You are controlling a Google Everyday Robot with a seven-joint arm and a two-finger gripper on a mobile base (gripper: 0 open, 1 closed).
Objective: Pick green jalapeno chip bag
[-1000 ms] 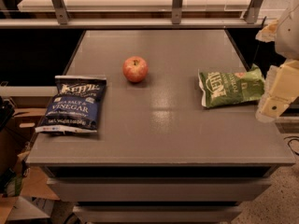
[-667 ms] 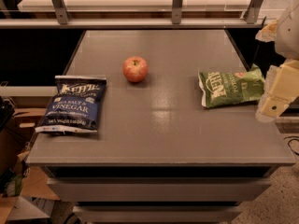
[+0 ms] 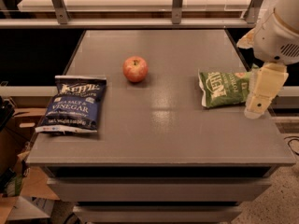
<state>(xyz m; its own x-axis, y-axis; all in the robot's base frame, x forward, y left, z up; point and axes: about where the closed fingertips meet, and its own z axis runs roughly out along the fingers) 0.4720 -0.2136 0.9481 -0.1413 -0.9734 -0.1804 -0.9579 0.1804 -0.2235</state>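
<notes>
The gripper (image 3: 259, 101) hangs at the right edge of the grey table (image 3: 159, 134), pointing down. It is wide open. Just beside it, on its left and partly behind it, the green jalapeno chip bag (image 3: 223, 88) lies flat on the table's right side. Further left is a red apple (image 3: 135, 69), and well apart, near the left edge, a dark blue chip bag (image 3: 74, 104).
</notes>
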